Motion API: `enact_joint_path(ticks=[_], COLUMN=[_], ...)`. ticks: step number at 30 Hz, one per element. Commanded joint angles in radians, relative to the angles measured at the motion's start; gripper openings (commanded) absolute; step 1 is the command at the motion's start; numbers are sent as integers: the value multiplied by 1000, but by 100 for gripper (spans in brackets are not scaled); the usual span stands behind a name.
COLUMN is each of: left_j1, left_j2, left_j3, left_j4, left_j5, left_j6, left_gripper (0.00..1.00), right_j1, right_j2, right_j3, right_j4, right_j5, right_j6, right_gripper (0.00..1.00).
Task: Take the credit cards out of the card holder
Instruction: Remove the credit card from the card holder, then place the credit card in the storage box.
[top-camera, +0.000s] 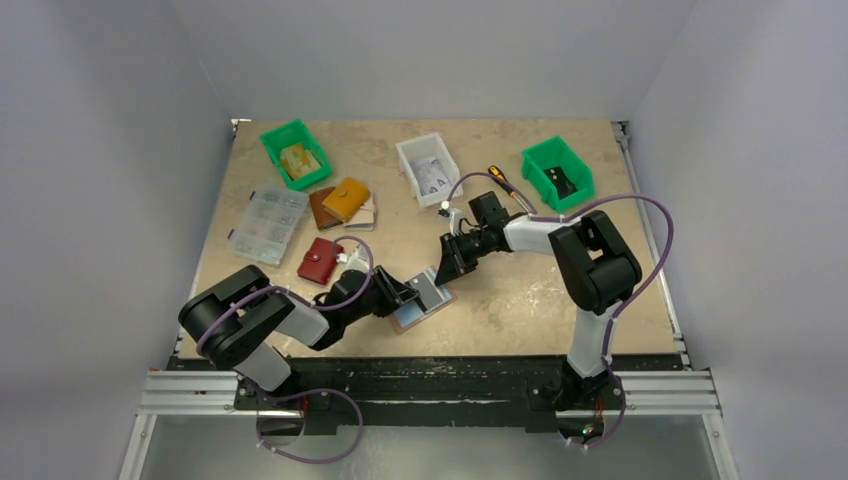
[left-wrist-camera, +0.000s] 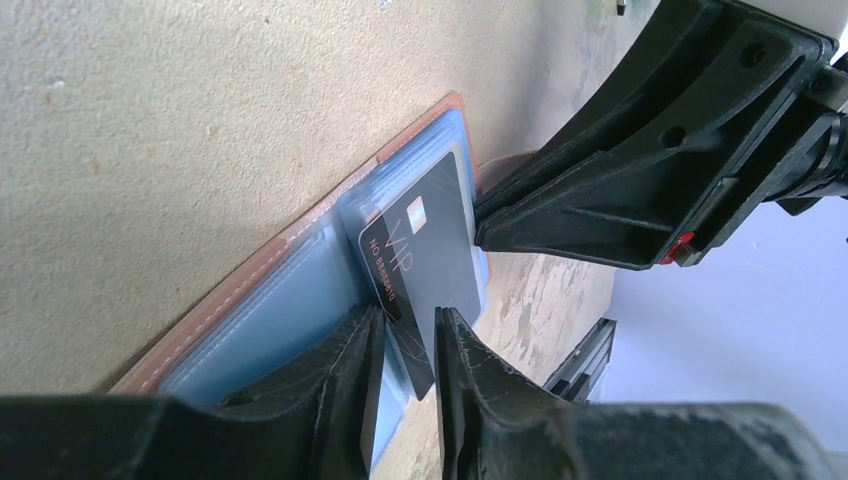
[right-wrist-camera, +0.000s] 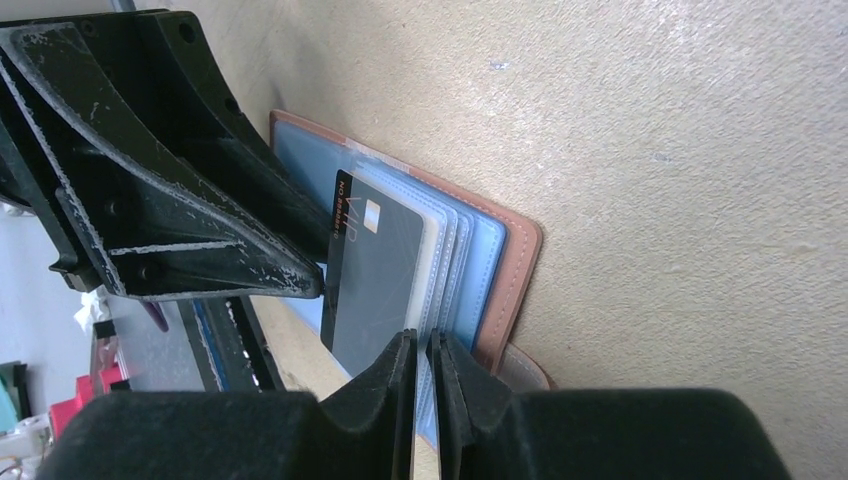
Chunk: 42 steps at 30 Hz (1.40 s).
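Right now the card holder (top-camera: 412, 318) lies open and flat on the table (top-camera: 560, 290), low and centre in the overhead view, with both arms meeting over it. Its brown-pink leather edge frames a stack of blue and clear sleeves.

On my left wrist feed, a dark grey card (left-wrist-camera: 425, 250) printed "VIP" sits partly out of the sleeves, slanting down toward the bottom of the frame. The left gripper (left-wrist-camera: 410, 318) has its jaws a little apart, with the card's lower corner in the gap. That gap looks wider than the card, so I read it as not pinching. The right gripper (left-wrist-camera: 482, 222) comes in from the upper right of that frame, its tip against the far edge of the sleeves beside the card.

On the right wrist feed, the right gripper (right-wrist-camera: 422, 338) has its jaws almost together at the bottom centre, closed on the clear sleeve edges of the card holder (right-wrist-camera: 500, 270). The card (right-wrist-camera: 375, 270) stands just left of them, and the left gripper (right-wrist-camera: 318, 285) reaches in from the upper left with its tip at the card's edge.

Overhead, a red pouch (top-camera: 320, 262) lies left of the card holder, and a mustard-yellow wallet (top-camera: 347, 198) sits further up.
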Motion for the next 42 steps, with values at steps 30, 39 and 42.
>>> enact_joint_path(ticks=[30, 39, 42], left_j1=[-2, -4, 0], left_j2=[-414, -743, -775], left_j3=[-72, -13, 20], left_j4=[-460, -739, -780], left_j5=[-53, -120, -139], left_j6=[141, 285, 331], left_gripper=[0, 0, 0], right_j1=[39, 39, 39], right_j2=[4, -109, -159], right_j3=[55, 104, 106], right_j4=[-84, -205, -233], right_j5=[152, 0, -36], right_j6=[-90, -314, -373], right_gripper=[18, 39, 45])
